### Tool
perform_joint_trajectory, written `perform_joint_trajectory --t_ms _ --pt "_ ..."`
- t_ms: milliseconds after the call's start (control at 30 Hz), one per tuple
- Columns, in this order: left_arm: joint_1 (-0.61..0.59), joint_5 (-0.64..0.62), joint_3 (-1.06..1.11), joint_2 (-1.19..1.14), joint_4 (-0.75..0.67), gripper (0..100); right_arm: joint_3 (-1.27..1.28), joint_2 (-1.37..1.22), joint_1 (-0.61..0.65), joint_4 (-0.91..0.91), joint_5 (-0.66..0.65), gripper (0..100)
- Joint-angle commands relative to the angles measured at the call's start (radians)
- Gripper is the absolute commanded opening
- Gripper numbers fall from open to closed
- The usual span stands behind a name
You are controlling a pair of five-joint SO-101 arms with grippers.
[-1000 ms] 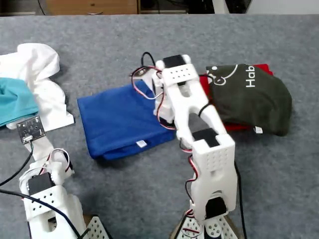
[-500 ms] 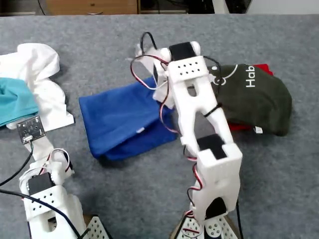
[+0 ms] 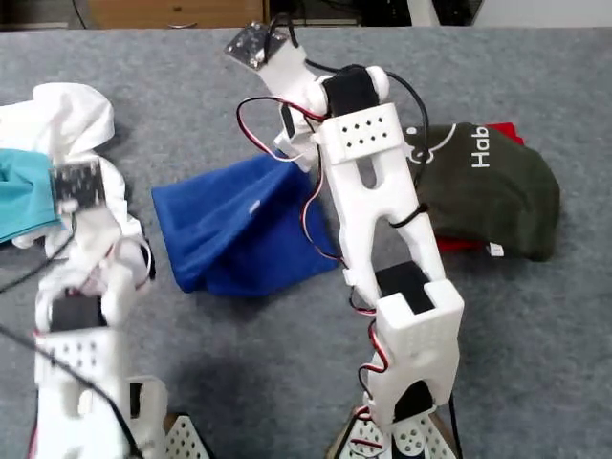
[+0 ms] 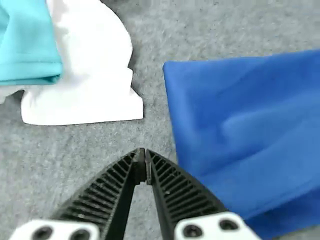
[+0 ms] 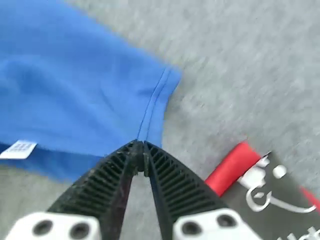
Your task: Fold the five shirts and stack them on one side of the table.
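Left end effector [image 4: 141, 167] pressed together, empty, now up beside the white shirt [image 3: 81, 124]. Mid-tabletop blue shirt [image 3: 225, 234]: right edge now lifted, pinched by right end effector [image 5: 141, 150]. Probably not yet headed for the dark green shirt [image 3: 478, 191] stack at the right edge.

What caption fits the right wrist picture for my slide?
Right end effector pinching the hem of a blue cloth shirt above the grey table.
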State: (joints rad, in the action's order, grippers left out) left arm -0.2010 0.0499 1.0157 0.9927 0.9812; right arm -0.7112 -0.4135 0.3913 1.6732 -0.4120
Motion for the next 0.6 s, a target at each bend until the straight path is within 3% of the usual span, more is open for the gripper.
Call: perform_joint_trajectory --t_ms 0,233,400,500,567 --pt "0.008 -0.063 -0.235 -0.343 0.005 2 -0.047 0.070 0.008 0.106 0.005 0.2" --pt "0.038 -0.132 -0.764 -0.964 0.124 2 0.234 0.050 0.005 0.049 -0.009 1.8" --pt "0.110 -0.170 -1.123 -1.297 0.316 2 0.369 0.008 -0.013 -0.144 0.000 23.7" --pt "0.147 -0.196 -1.292 -1.458 0.402 2 0.371 0.024 -0.012 -0.141 -0.009 36.4" --pt "0.155 -0.215 -1.390 -1.550 0.451 2 0.371 0.053 -0.012 -0.121 -0.031 38.2"
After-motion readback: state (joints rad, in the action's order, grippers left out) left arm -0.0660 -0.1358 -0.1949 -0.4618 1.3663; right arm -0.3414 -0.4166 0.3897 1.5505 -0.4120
